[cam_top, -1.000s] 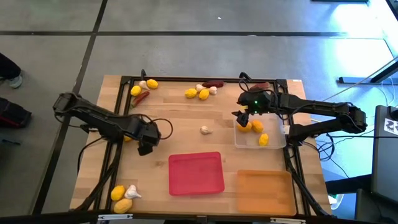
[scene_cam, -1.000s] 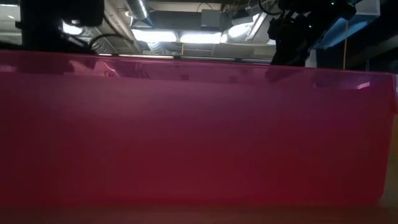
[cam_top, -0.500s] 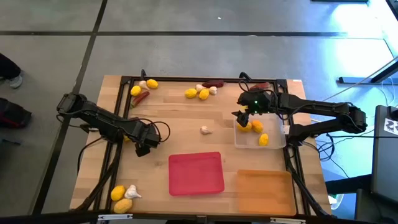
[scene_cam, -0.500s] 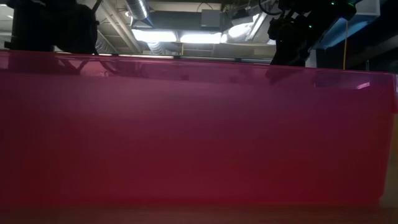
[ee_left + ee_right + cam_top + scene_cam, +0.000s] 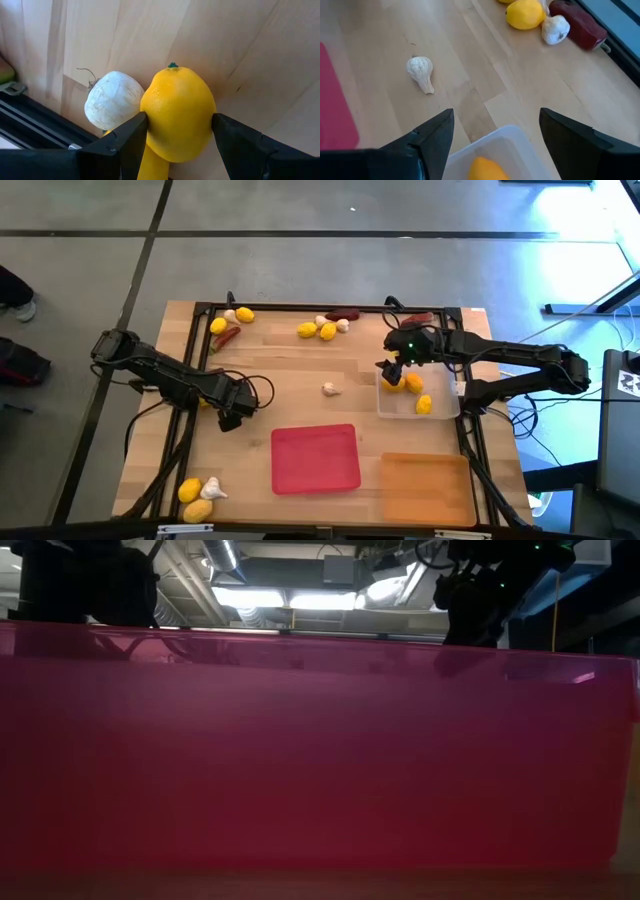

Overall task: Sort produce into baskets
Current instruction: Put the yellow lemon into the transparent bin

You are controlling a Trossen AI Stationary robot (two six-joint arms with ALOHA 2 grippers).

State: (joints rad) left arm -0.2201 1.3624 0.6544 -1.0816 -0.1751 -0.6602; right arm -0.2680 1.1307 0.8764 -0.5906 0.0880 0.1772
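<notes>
Left gripper pulled back toward table's left edge since a second ago, fingers open around lemon, garlic bulb touching it. Right gripper spread, hovering over clear tray near right edge, lemons inside.

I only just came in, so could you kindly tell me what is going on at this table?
Two robot arms are sorting produce into trays. The left claw is open around a lemon beside a garlic bulb. The right claw hangs open over the far edge of the clear tray, which holds three lemons. The red tray and orange tray hold nothing. More lemons, garlic and chili peppers lie along the far edge, and one garlic bulb lies mid-table.
</notes>
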